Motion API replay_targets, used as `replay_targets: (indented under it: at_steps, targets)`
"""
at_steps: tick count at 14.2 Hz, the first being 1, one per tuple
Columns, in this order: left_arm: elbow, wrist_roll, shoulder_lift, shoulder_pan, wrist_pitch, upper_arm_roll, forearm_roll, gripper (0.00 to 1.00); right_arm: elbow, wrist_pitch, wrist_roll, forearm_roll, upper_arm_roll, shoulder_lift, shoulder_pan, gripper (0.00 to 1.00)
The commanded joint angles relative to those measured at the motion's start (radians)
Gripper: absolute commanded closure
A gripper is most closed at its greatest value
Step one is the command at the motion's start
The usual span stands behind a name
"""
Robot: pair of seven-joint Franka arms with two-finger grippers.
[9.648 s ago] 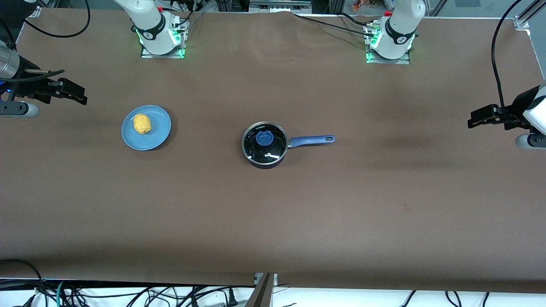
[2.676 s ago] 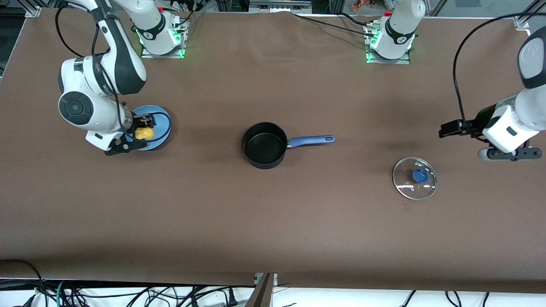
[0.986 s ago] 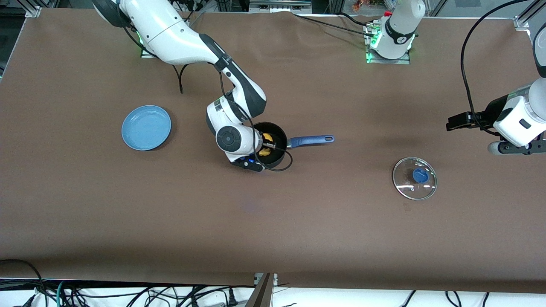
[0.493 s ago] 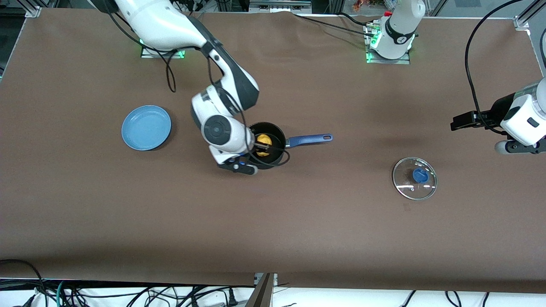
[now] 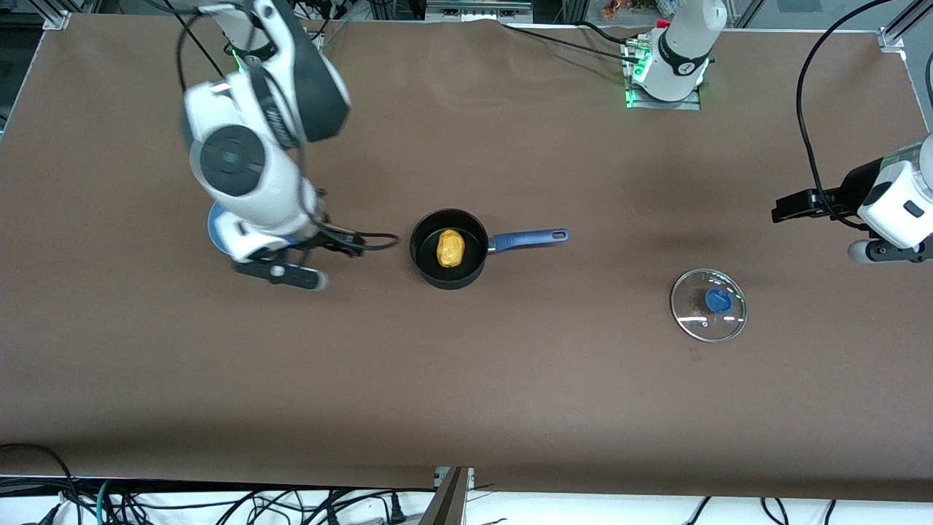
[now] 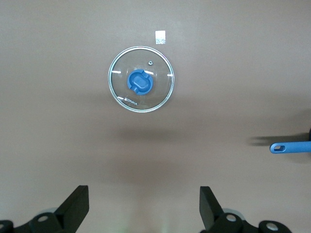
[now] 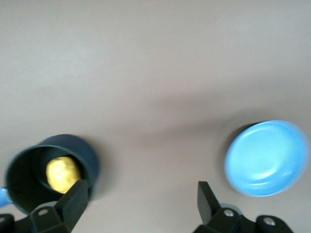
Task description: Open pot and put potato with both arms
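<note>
The black pot (image 5: 428,257) with a blue handle (image 5: 528,238) stands uncovered mid-table. The yellow potato (image 5: 450,248) lies inside it, free of any gripper. The glass lid (image 5: 708,305) with a blue knob lies flat on the table toward the left arm's end, nearer the front camera than the pot. My right gripper (image 5: 348,246) is open and empty, up over the table between the plate and the pot. Its wrist view (image 7: 141,204) shows the pot (image 7: 90,160) and potato (image 7: 62,174). My left gripper (image 5: 791,205) is open and empty; its wrist view (image 6: 143,206) shows the lid (image 6: 141,79).
A blue plate (image 7: 267,158) with nothing on it sits toward the right arm's end, mostly hidden under the right arm in the front view (image 5: 213,232). A small pale mark (image 6: 160,37) is on the brown table beside the lid.
My right gripper has let go of the potato in the pot, risen and drawn back toward the plate. The pot shifted slightly. The left arm has barely moved.
</note>
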Motion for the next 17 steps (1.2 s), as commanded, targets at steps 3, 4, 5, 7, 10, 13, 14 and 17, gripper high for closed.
replay_targets:
  at_steps: [3,4,5,7,10,13,14,17]
  targets:
    - [0.037,-0.006,0.016,0.0,-0.026,-0.004,0.03,0.0,-0.072,-0.135,-0.366,-0.012,-0.122,-0.161,-0.056,0.0]
    - [0.037,-0.006,0.015,-0.002,-0.026,-0.004,0.03,0.0,-0.114,-0.127,-0.42,-0.015,-0.097,-0.204,-0.108,0.0]
    - [0.037,-0.007,0.016,-0.002,-0.026,-0.004,0.03,0.0,-0.152,-0.129,-0.445,-0.019,-0.058,-0.245,-0.164,0.0]
    - [0.037,-0.006,0.015,0.0,-0.026,-0.004,0.03,0.0,-0.233,-0.097,-0.468,-0.029,0.044,-0.31,-0.304,0.0]
    - [0.037,-0.009,0.016,-0.003,-0.025,-0.006,0.03,0.0,-0.396,0.024,-0.46,-0.115,0.297,-0.423,-0.557,0.0]
    - [0.055,-0.001,0.019,0.0,-0.025,-0.003,0.023,0.0,-0.389,-0.041,-0.474,-0.091,0.297,-0.448,-0.601,0.0]
    - [0.069,-0.006,0.024,0.0,-0.025,-0.003,0.025,0.0,-0.382,-0.046,-0.474,-0.079,0.252,-0.454,-0.584,0.0]
    - [0.072,-0.006,0.026,-0.008,-0.025,-0.004,0.03,0.0,-0.379,-0.04,-0.471,-0.072,0.235,-0.453,-0.579,0.0]
